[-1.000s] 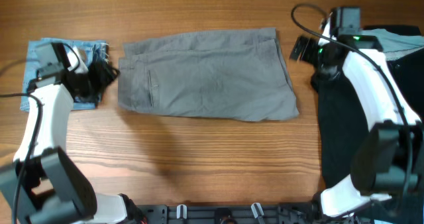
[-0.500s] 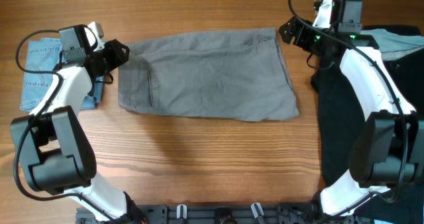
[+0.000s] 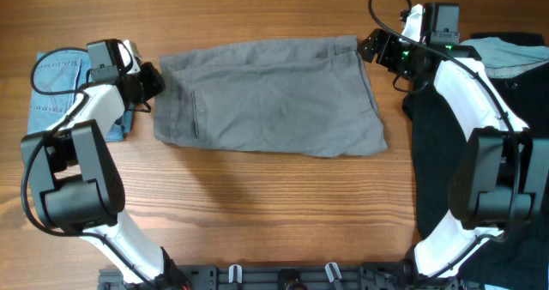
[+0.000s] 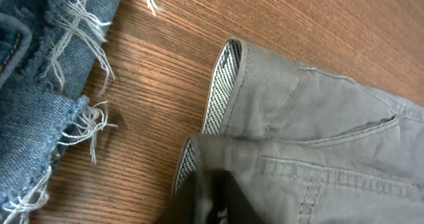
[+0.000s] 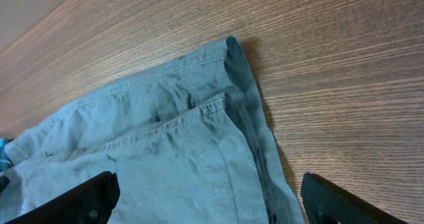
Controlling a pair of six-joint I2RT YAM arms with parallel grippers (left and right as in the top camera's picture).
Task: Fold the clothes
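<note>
The right hand (image 3: pixel 370 48) hovers with its fingers (image 5: pixel 93 196) spread wide at the far right corner of the grey shorts (image 3: pixel 266 101). The left hand (image 3: pixel 147 79) is at the far left corner, and I cannot tell whether it pinches the cloth. The shorts lie flat in the middle of the surface (image 3: pixel 257 204), already folded in half lengthwise. Both arms reach forward and bend inward.

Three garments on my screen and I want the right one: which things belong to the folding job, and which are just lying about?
Part of the job:
- grey shorts
- left pincer, by their waistband corner
- right pincer, open, by the far hem corner

Just lying about:
- frayed denim shorts, far left
- black garment, far right
</note>
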